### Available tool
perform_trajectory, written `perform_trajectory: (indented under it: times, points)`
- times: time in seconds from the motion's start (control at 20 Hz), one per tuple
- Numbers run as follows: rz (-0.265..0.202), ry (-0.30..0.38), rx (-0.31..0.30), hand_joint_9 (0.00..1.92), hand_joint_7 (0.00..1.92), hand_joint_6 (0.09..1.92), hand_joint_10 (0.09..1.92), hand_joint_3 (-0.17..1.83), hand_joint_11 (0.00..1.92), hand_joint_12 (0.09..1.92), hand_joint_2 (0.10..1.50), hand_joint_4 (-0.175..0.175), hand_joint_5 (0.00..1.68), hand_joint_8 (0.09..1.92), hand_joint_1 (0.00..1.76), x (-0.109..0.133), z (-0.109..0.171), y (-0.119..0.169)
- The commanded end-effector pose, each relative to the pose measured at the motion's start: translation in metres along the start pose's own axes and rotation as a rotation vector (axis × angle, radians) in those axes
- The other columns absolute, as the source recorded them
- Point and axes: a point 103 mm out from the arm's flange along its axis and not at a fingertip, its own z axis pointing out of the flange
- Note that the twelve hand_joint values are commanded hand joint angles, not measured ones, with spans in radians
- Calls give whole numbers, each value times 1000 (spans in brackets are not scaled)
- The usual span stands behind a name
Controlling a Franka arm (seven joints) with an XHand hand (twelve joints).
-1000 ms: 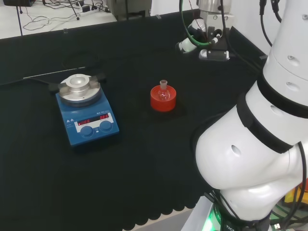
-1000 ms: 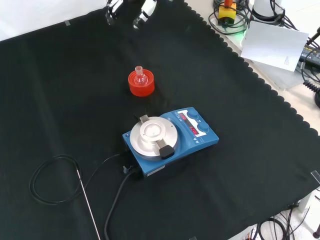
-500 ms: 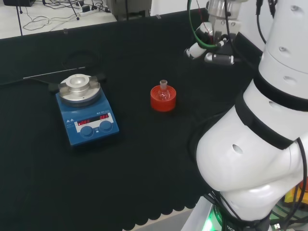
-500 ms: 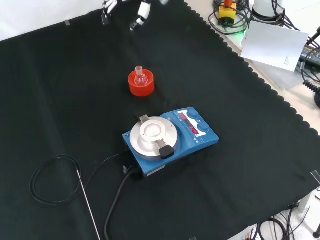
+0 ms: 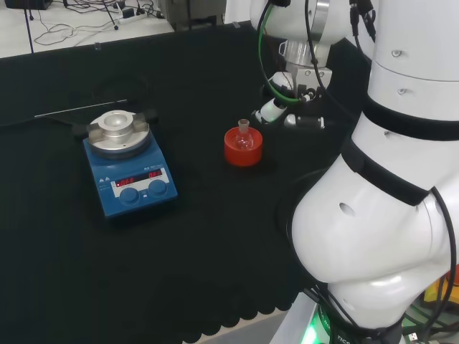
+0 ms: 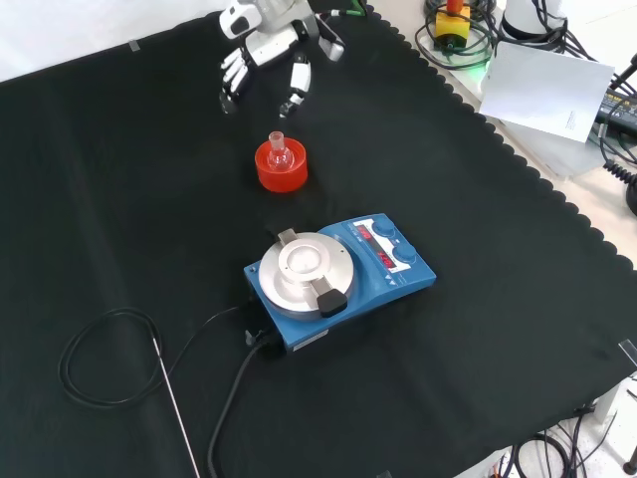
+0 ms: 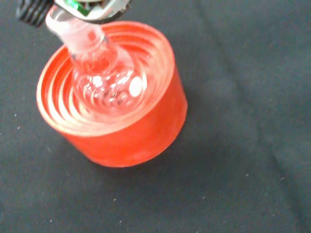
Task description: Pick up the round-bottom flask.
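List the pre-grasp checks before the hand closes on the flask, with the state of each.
1. Flask seated upright in red stand: ok.
2. Hand open, fingers partly bent: ok.
3. Hand holds nothing: ok.
4. Fingers around the flask neck: not ok; front view shows them apart from it, above.
5. Hotplate apart from the stand: ok.
6. Flask contents: cannot tell.

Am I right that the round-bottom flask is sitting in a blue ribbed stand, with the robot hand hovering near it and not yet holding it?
Not quite: the stand is red, not blue, as the wrist view shows plainly. The rest holds: the round-bottom flask sits in it, and in the front view the robot hand hovers near it, not holding it.
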Motion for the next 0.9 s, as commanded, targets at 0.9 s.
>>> perform_trajectory:
  times: [0.9]
  points:
    - [-81,36,-50,532,357,204,675,640,237,1371,591,-53,636,718,933,19,25,-2]
